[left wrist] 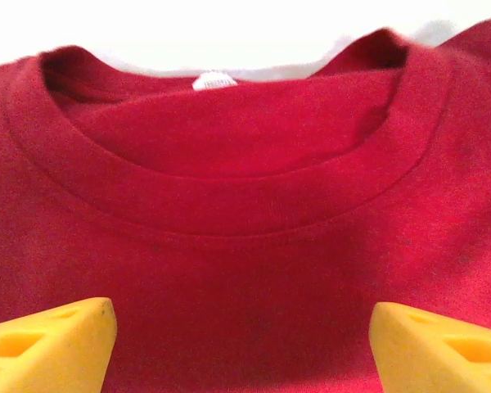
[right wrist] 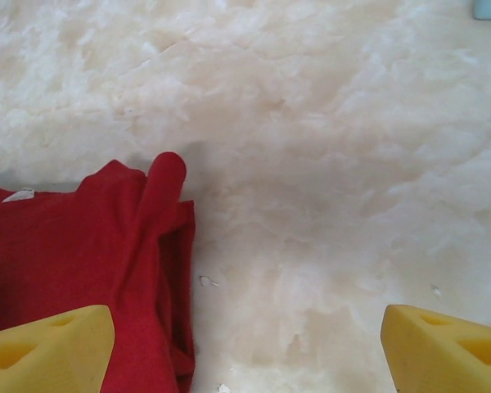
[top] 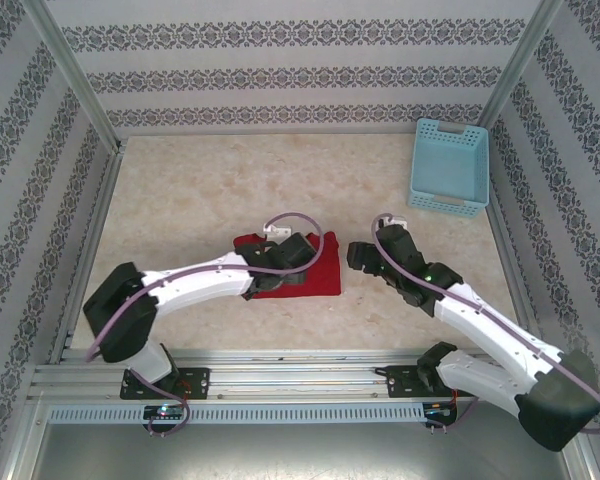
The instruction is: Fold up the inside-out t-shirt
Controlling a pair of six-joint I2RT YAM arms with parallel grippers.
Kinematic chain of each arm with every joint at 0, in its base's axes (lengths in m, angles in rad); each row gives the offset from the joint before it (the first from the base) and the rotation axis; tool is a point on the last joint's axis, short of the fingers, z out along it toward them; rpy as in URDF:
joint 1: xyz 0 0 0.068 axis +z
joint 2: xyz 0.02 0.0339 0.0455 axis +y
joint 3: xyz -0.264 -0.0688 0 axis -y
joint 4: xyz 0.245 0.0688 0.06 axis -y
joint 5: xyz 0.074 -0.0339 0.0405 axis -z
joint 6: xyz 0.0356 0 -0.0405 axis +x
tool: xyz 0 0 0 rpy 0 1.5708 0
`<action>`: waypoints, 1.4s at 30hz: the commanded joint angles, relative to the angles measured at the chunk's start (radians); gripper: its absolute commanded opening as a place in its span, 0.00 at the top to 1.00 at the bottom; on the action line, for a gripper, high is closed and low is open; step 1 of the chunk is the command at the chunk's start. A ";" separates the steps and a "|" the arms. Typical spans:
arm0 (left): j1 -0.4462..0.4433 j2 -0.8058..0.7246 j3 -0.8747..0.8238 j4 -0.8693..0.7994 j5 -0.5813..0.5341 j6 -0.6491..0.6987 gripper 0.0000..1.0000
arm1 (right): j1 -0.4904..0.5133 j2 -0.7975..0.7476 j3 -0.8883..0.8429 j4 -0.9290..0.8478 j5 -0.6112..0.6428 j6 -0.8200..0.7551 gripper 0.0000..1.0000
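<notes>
The inside-out t-shirt lies as a compact red folded bundle on the table's near middle. My left gripper hovers over its left part. In the left wrist view the round collar and a small white tag face me, and the left gripper stands open with its yellow fingertips wide apart above the cloth. My right gripper sits just right of the shirt. In the right wrist view the right gripper is open over bare table, with the t-shirt's layered edge at its left finger.
A light blue plastic basket stands at the back right corner. The marbled tabletop spreads around the shirt, framed by metal rails at the near edge and patterned walls on three sides. Small white flecks lie beside the shirt.
</notes>
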 commanded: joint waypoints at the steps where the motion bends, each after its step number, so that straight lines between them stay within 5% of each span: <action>1: -0.007 0.064 0.010 -0.025 0.014 -0.008 0.17 | -0.030 -0.060 -0.039 -0.034 0.046 0.043 0.14; 7: 0.044 0.163 0.013 -0.083 0.019 0.123 0.11 | -0.069 -0.145 -0.083 -0.041 0.012 0.062 0.12; 18: 0.440 0.180 0.109 -0.091 -0.005 0.544 0.00 | -0.110 -0.163 -0.069 -0.054 -0.005 0.052 0.10; 24: 0.626 0.207 0.289 -0.143 -0.084 0.572 0.00 | -0.126 -0.165 -0.041 -0.080 -0.013 0.034 0.09; 29: 0.596 0.118 0.332 -0.213 -0.034 0.427 0.00 | -0.131 -0.175 -0.049 -0.090 -0.018 0.037 0.09; 34: 0.494 0.020 0.165 -0.069 0.113 0.265 0.00 | -0.137 -0.167 -0.071 -0.063 -0.038 0.052 0.09; 42: 0.469 0.187 0.108 0.055 0.215 0.150 0.00 | -0.137 -0.149 -0.059 -0.054 -0.074 0.048 0.08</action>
